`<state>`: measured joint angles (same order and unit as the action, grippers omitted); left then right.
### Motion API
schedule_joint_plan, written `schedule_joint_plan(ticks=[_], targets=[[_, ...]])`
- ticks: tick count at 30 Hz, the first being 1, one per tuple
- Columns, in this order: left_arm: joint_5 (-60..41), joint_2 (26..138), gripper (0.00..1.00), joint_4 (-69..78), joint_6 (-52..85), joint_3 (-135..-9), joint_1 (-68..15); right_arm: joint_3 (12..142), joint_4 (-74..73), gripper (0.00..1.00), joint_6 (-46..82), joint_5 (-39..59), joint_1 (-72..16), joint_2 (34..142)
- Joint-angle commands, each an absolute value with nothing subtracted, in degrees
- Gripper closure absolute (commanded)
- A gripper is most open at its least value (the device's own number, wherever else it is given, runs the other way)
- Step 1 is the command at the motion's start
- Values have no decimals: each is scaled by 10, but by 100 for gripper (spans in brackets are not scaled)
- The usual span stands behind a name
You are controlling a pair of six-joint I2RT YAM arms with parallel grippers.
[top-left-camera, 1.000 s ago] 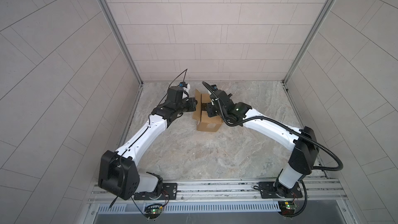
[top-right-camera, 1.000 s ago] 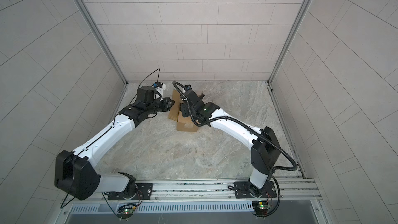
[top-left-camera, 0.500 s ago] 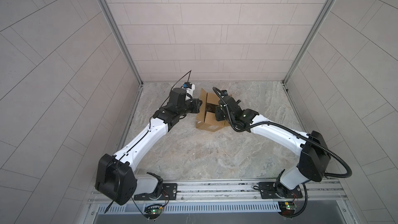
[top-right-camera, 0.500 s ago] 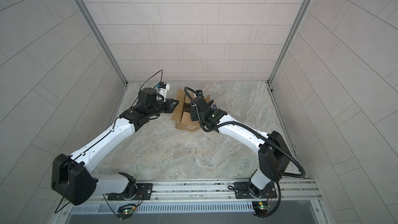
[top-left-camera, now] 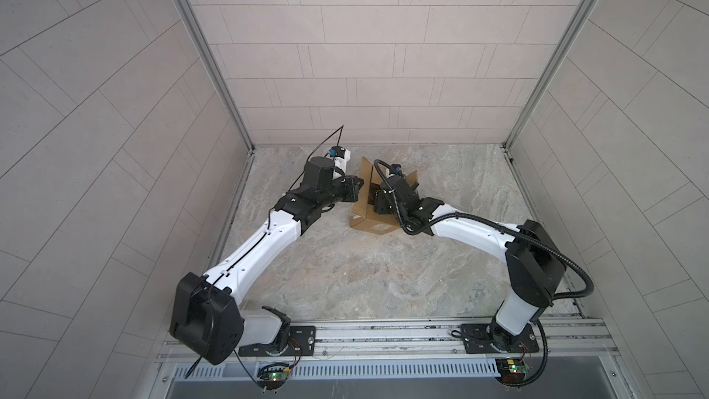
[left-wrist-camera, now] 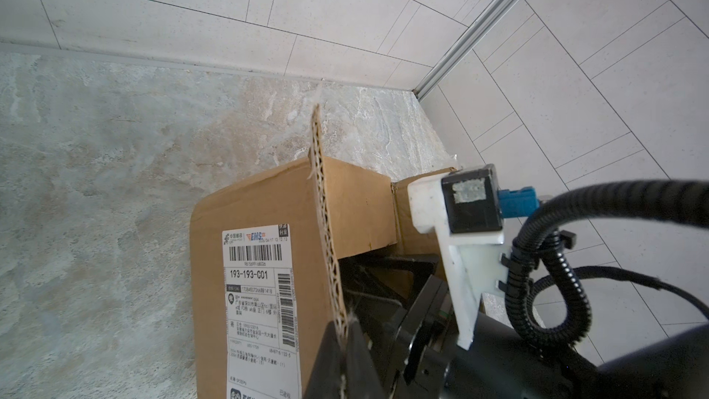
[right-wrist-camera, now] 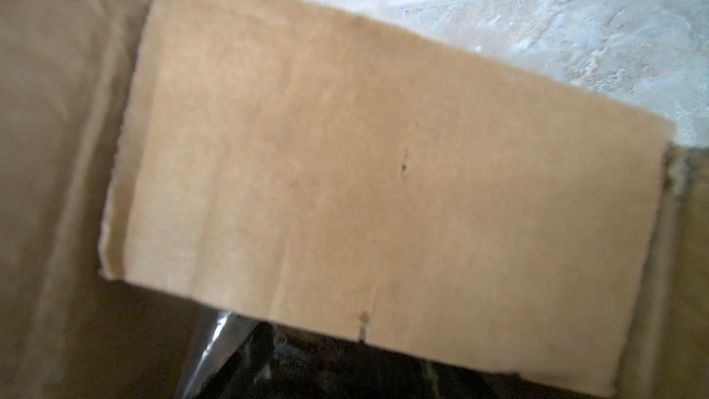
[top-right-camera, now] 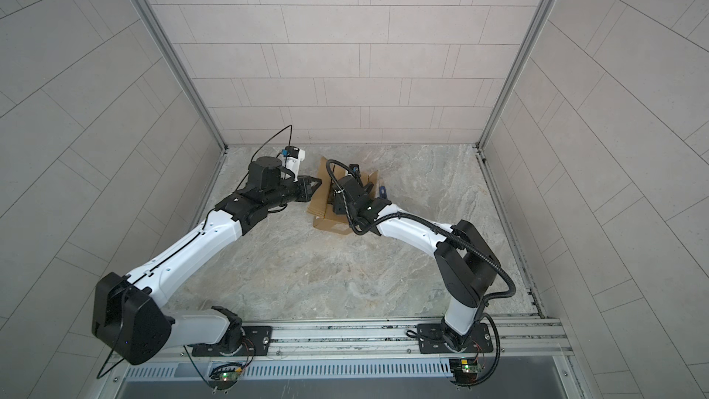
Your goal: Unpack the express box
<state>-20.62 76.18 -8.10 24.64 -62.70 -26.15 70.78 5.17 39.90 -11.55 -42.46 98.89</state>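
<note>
The express box [top-left-camera: 370,221] [top-right-camera: 326,220], a brown carton with a white shipping label [left-wrist-camera: 257,282], stands open at the middle back of the table. My left gripper [top-left-camera: 358,185] [top-right-camera: 316,185] [left-wrist-camera: 341,339] is shut on the corrugated edge of its left flap [left-wrist-camera: 322,201], holding that flap upright. My right gripper [top-left-camera: 374,201] [top-right-camera: 332,201] reaches down into the open box from the right, its fingertips hidden by the wrist and the box walls. The right wrist view is blurred. It shows an inner flap [right-wrist-camera: 383,170], with dark contents and a glint of clear plastic [right-wrist-camera: 215,335] below it.
A blue utility knife [top-right-camera: 382,191] lies on the table just right of the box, close to my right forearm. The back wall [top-left-camera: 364,71] and the side walls close in the marble tabletop [top-left-camera: 364,282].
My right arm has swung lower and pushed its gripper down into the open box. My left gripper has shifted slightly right, still holding the flap. The box has turned a little.
</note>
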Motion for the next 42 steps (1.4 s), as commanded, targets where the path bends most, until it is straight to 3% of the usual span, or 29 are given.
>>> schedule_joint_plan(ticks=[1,11,17,20,24,26,32,42], targets=[[-224,757,100,-27,251,-626,-265,707,23,35,435,-146,-426,1014],[-233,759,100,-22,256,-624,-265,727,5,26,503,-215,-430,1087],[-225,754,100,-27,253,-622,-265,744,-2,26,533,-214,-430,1136],[-220,751,100,-32,251,-619,-265,751,-6,35,531,-209,-430,1146],[-197,745,100,-45,247,-612,-264,743,-44,88,501,-201,-431,1133],[-180,743,100,-53,248,-609,-264,745,-47,98,478,-199,-431,1120],[-115,747,100,-98,269,-612,-255,757,-59,100,412,-164,-436,1065],[-90,756,100,-118,284,-618,-244,767,-63,100,373,-116,-451,967]])
